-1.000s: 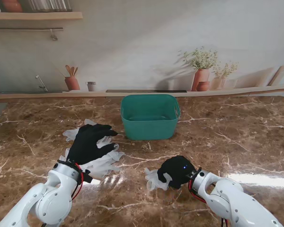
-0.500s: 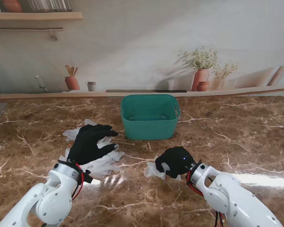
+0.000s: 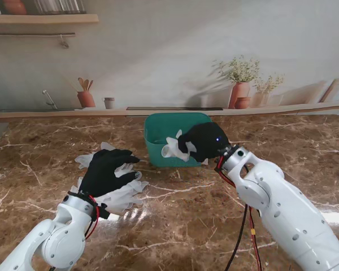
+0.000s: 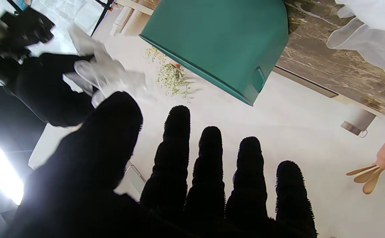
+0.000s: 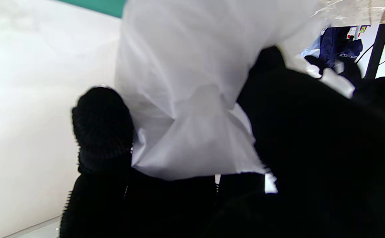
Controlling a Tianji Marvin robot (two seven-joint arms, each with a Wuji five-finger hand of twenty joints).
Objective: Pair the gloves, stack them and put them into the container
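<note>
right hand holds a white glove over the green bin

your right hand [image 3: 202, 141] is raised off the tabletop [image 3: 282, 164], its black-gloved fingers curled tight around a bunched white glove [image 3: 173, 148]. you hold it in front of the near rim of the green bin [image 3: 158, 125], with the loose glove fingers sticking out toward your left. from the stand view you cannot tell for sure whether the glove hangs over the bin's opening or just before its near wall. in the right wrist view the white glove [image 5: 185, 99] fills the middle, pinched between a black fingertip [image 5: 101, 129] and the rest of the hand.

your left hand [image 3: 104, 169] is held flat, palm down, with its fingers spread apart, above a pile of white gloves [image 3: 127, 195] near the left part of the tabletop, just to the left of the bin. it grips nothing; it only hovers over the pile. more white glove fingers [image 3: 86, 160] poke out past the far-left side of the hand. the left wrist view shows the spread black fingers [image 4: 209, 165], the green bin's outer wall [image 4: 218, 43], and the right hand [image 4: 43, 89] with the white glove [image 4: 106, 72] in its grasp.

the bin stands near the far edge of the tabletop, about the middle, close to the wall.
</note>
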